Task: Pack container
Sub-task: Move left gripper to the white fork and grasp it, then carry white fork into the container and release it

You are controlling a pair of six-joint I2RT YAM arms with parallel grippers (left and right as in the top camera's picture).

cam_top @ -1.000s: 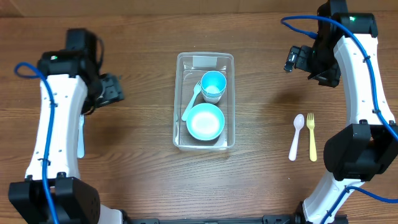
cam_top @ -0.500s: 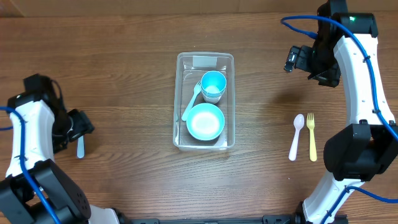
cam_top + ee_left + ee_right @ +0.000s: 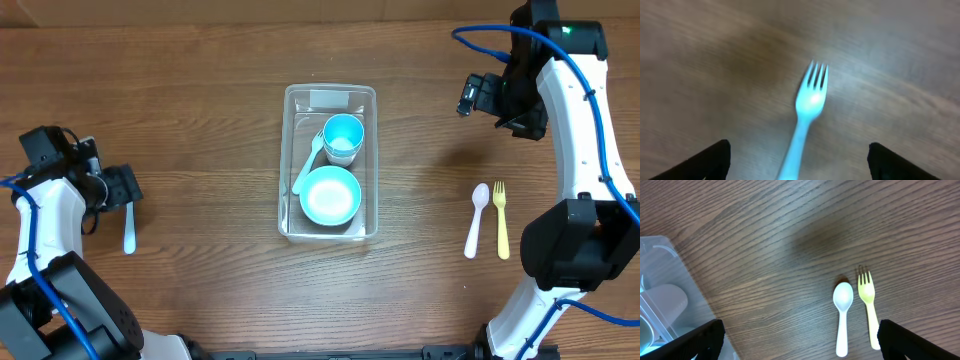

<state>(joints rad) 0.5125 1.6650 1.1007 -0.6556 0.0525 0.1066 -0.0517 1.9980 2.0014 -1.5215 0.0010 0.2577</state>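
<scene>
Fetching cutlery, seemingly: hovers with left end effector [image 3: 118, 188] spread wide, empty, above the blue fork [image 3: 810, 97] on the tabletop [image 3: 210, 150], well apart from the central container [image 3: 330, 89]. Likely calls next for lowering astride the handle and closing.

Even, bright light; left wrist view blurred.

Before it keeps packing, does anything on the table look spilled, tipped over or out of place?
Nothing looks spilled, tipped or damaged. The container sits square, bowl and cup upright inside. A pale blue fork at left, and a white spoon and yellow fork at right, lie outside it.
</scene>
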